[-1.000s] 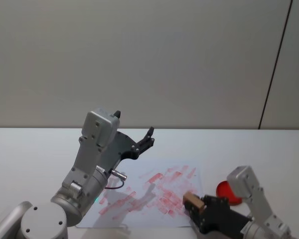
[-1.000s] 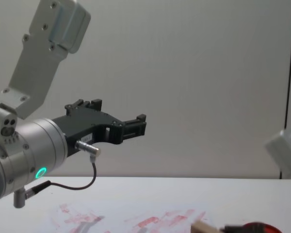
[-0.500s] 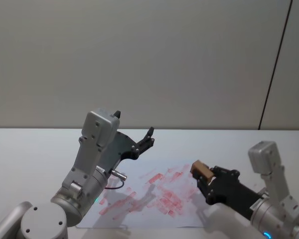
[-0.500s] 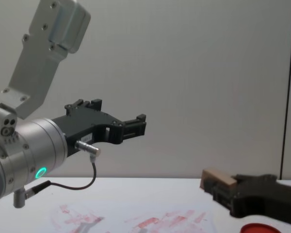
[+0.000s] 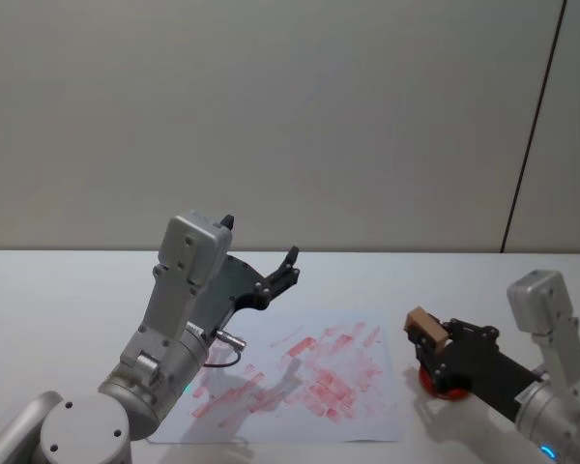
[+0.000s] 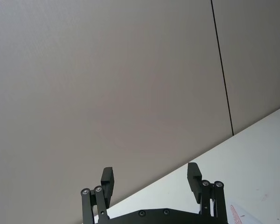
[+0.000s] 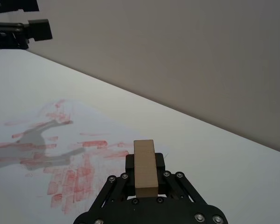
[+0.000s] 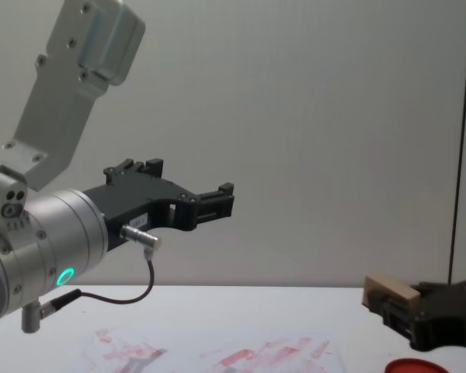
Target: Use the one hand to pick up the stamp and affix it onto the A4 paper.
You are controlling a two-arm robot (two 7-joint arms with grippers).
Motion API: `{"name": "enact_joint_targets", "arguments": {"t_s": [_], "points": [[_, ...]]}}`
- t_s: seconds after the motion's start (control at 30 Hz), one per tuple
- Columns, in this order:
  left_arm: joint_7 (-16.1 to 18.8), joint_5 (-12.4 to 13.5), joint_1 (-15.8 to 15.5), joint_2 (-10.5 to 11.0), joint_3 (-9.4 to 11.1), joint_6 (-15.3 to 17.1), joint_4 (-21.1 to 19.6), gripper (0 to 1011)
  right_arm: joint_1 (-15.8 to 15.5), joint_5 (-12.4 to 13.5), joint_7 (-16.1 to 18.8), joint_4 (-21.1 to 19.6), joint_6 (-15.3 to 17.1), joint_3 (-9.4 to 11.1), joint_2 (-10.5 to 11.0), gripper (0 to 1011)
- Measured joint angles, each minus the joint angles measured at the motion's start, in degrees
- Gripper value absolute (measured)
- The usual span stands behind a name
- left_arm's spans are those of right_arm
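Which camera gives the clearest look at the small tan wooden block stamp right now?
The right wrist view: the small tan wooden block stamp sits centred and close, gripped by the right gripper. The head view shows the stamp small, above the table beside the ink-smeared white paper. The chest view catches it side-on at the right edge.

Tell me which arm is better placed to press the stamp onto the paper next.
Right. The right gripper is shut on the stamp, held above the red pad just beside the paper's edge. The left gripper hangs open and raised over the paper's far side, holding nothing.
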Motion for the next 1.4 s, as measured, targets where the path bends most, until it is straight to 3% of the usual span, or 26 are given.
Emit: {"name": "enact_joint_targets", "arguments": {"t_s": [0.5,1.4], "points": [[0.0,0.0,0.0,0.0,0.0,0.0,0.0,1002,0.4,-1.3,-0.5,3.0,0.8,1.0,1.1,218],[0.0,0.0,0.0,0.0,0.0,0.0,0.0,1003,1.7,-1.5,0.0,7.4,2.9,0.8,0.5,218]]}}
